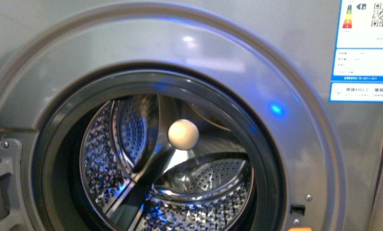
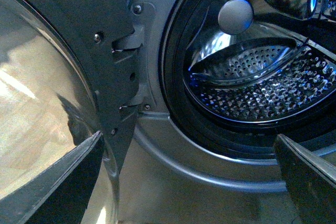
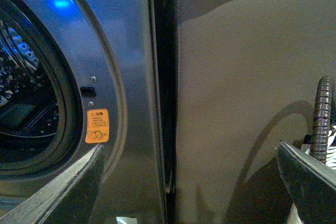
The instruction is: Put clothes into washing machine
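Washing machine (image 1: pixel 286 159), door (image 2: pixel 47 108) apparently swung aside; left gripper (image 2: pixel 188 136) and right gripper (image 3: pixel 190 146) both spread wide, empty.

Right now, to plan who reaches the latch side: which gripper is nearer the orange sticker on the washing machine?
Right. The right gripper has the orange sticker close by, beside one finger. The left gripper is across the porthole, at the door hinge.

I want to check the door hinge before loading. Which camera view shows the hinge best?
The left wrist view: the hinge shows whole, both brackets and their screws, beside the open door. The front view catches only part of the hinge at the picture's edge. The right wrist view shows none of it.
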